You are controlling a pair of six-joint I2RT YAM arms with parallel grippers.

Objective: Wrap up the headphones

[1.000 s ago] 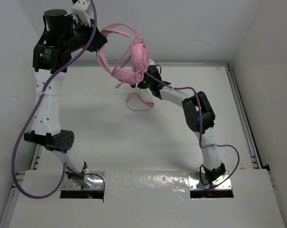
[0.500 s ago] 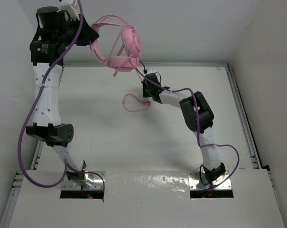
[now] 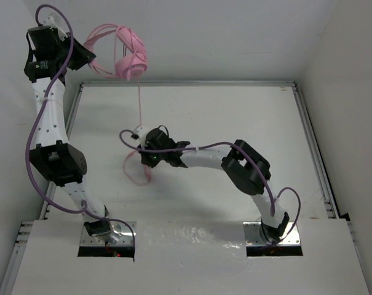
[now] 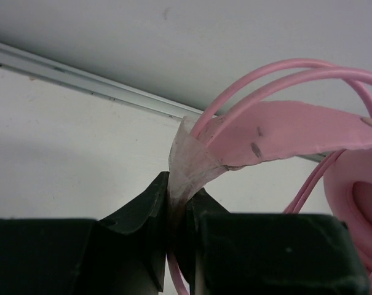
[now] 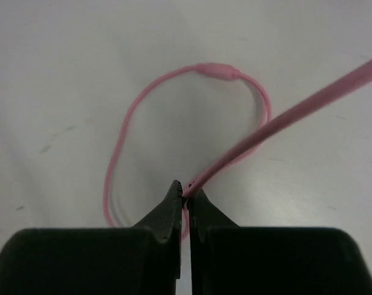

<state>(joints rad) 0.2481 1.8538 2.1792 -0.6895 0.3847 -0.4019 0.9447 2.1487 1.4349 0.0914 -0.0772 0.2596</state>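
The pink headphones (image 3: 123,54) hang in the air at the far left, above the table's back edge. My left gripper (image 3: 87,56) is shut on the middle of their headband (image 4: 296,129), and one earcup (image 4: 361,193) shows at the right of the left wrist view. Their thin pink cord (image 3: 140,104) runs straight down from them to my right gripper (image 3: 145,157), low over the middle of the table. That gripper (image 5: 186,195) is shut on the cord (image 5: 308,104). The slack lies as a loop (image 5: 216,70) on the table under it.
White walls close the table at the back and both sides. A metal rail (image 3: 186,83) runs along the back edge and another (image 3: 312,147) along the right side. Purple robot cables (image 3: 35,141) trail along both arms. The arm bases stand on the near plate (image 3: 192,236).
My left arm swung left with the headphones. My right gripper shut on the cord, then moved left and nearer with it, and the cord now stretches between the two grippers.
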